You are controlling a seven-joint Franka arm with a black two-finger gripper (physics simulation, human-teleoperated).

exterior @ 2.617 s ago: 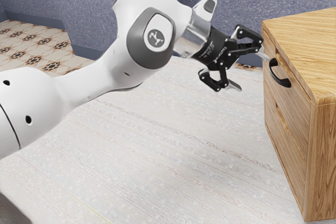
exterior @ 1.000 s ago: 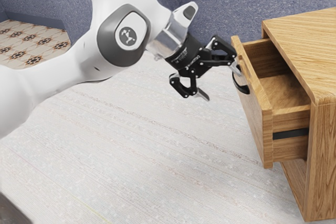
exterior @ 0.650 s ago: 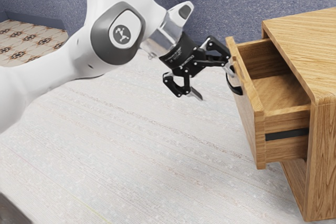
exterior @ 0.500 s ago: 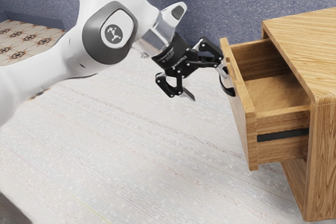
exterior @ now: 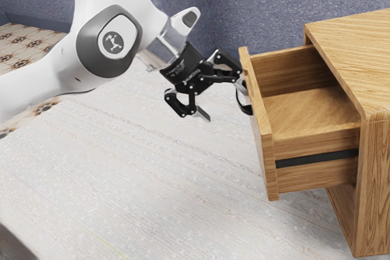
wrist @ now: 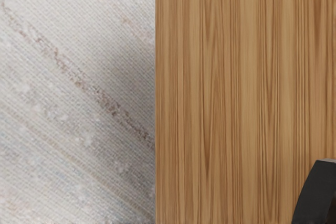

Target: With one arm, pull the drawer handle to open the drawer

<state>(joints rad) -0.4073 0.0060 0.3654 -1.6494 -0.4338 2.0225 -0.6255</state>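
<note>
Fingers [exterior: 198, 112] spread open w/ one hooked on handle [exterior: 245, 104]; drawer [exterior: 263, 144] well out.

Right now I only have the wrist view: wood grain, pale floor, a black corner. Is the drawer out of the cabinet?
Observer: Yes. In the exterior view the drawer stands well out of the cabinet, and its wooden floor shows.
Operator: Are the jaws shut on the handle?
Observer: No, the jaws stand open. One finger is at the black handle; the other hangs free, toward the exterior view's left.
Operator: Has the drawer come right out?
Observer: No. Its rear end is inside the cabinet, and a dark slot shows along its side.
</note>
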